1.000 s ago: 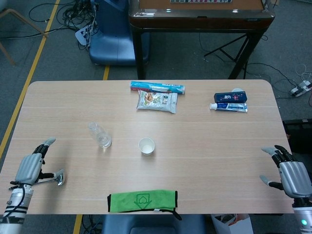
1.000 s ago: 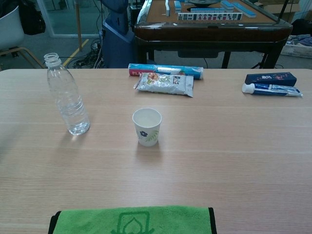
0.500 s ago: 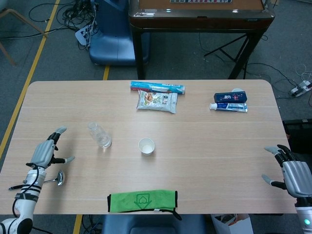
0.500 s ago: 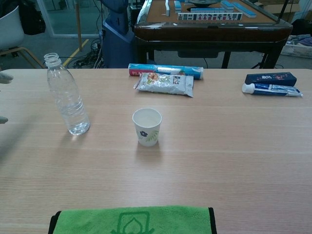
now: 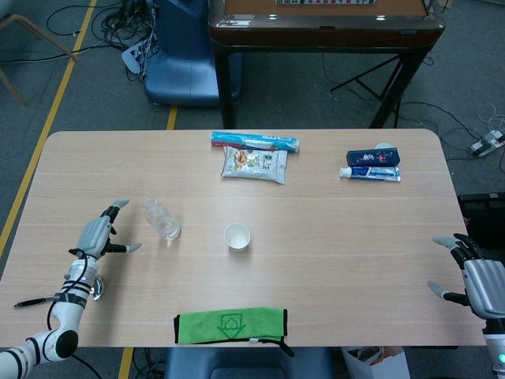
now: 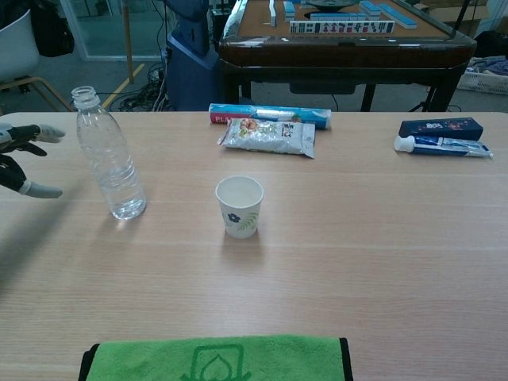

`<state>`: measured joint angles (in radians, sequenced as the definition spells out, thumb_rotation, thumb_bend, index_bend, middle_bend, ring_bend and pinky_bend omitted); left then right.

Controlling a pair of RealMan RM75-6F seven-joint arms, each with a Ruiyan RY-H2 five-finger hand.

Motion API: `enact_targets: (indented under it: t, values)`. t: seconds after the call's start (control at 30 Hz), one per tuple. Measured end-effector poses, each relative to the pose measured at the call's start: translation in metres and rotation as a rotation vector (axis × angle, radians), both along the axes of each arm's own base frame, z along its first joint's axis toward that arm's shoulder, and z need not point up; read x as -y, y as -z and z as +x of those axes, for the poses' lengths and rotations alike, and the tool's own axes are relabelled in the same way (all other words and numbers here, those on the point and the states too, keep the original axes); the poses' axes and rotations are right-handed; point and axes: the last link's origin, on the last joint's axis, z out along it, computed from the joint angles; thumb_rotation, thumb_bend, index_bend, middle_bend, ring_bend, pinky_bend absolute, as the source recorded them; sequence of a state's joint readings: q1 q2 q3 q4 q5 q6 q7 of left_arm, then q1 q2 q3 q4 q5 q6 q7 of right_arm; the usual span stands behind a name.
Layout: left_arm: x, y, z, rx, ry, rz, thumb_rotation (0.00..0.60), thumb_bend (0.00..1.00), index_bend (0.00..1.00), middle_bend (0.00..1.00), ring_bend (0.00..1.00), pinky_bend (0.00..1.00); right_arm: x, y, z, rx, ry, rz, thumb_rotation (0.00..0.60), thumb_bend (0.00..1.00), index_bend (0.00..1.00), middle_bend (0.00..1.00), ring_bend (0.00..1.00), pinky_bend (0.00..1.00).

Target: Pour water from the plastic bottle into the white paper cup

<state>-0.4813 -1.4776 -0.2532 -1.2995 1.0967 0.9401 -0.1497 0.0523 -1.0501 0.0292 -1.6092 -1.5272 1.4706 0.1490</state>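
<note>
A clear plastic bottle stands upright and uncapped on the left part of the table, with a little water at its bottom. The white paper cup, printed with a small flower, stands upright to the right of it. My left hand hovers just left of the bottle with fingers spread, holding nothing and not touching it. At the table's right edge my right hand is held with fingers apart and holds nothing.
A green cloth lies at the near edge. A snack bag and a long blue packet lie at the back centre. A dark box and a toothpaste tube lie at the back right.
My left hand has moved right and forward over the table, from the left edge to just beside the bottle. The right hand has drifted slightly to the right.
</note>
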Motion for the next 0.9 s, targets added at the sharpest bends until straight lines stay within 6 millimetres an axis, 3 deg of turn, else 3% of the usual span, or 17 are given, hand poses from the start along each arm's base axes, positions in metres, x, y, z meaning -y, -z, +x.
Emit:
enact_targets:
  t: [0.27, 0.9]
  values:
    - [-0.012, 0.014, 0.008, 0.053, -0.014, -0.006, 0.600, 0.02, 0.00, 0.06, 0.13, 0.41, 0.000, -0.003, -0.002, 0.011, 0.006, -0.004, 0.600, 0.08, 0.25, 0.27, 0.15, 0.34]
    - [-0.020, 0.046, 0.021, 0.130, -0.018, -0.014, 0.600, 0.02, 0.00, 0.06, 0.13, 0.41, -0.004, -0.010, -0.001, 0.037, -0.005, -0.022, 0.600, 0.08, 0.26, 0.28, 0.15, 0.34]
